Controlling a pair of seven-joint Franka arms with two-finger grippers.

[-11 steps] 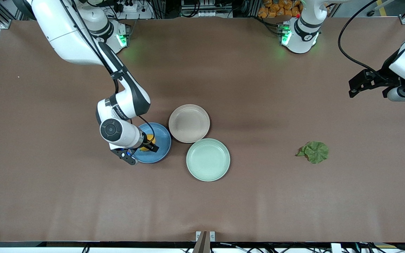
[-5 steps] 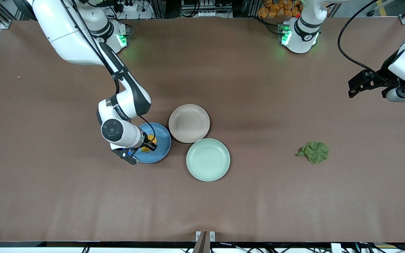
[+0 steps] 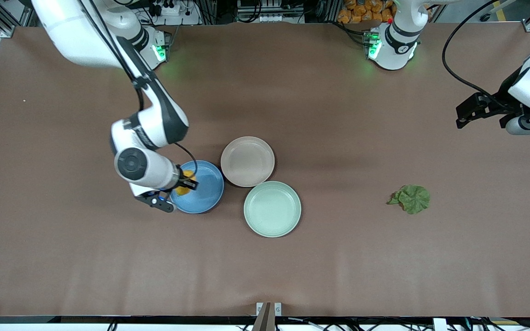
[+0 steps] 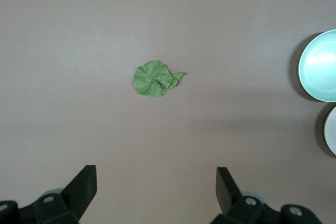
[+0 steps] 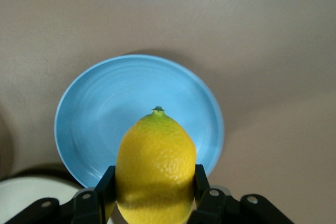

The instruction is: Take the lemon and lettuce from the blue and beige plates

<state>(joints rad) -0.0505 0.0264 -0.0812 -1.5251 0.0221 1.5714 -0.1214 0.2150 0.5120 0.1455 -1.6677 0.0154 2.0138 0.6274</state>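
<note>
- Over the blue plate (image 3: 203, 187): right gripper (image 3: 183, 182), fingers clamped on both flanks of one lemon (image 3: 183, 183), fruit lifted clear of the dish.
- Seen from the right wrist: lemon (image 5: 156, 169) yellow with a greenish stem tip, pinched between two black fingers (image 5: 105, 186); blue plate (image 5: 105, 114) below it, bare inside.
- Three plates in all, clustered mid-table: one blue, one beige, one mint-green.
- Beige plate (image 3: 247, 161) just beside the blue one, toward the left arm's end, farther from the front camera; holding nothing.
- Mint-green plate (image 3: 272, 208) nearest the front camera of the three, touching or almost touching the beige rim; also holding nothing.
- One lettuce leaf (image 3: 411, 198), crumpled and green, flat on the brown table (image 3: 338, 266), well apart from the plates toward the left arm's end; on no plate.
- Up at the left arm's end of the table: left gripper (image 3: 467, 112), waiting in the air over bare tabletop.
- From the left wrist: two dark fingertips (image 4: 84, 184) spread wide, nothing between them; lettuce leaf (image 4: 154, 78) lying on the table beneath, with edges of the mint-green plate (image 4: 318, 66) and the beige plate (image 4: 331, 129) at the picture's rim.
- Two grippers counted: one loaded, one spread and unloaded.
</note>
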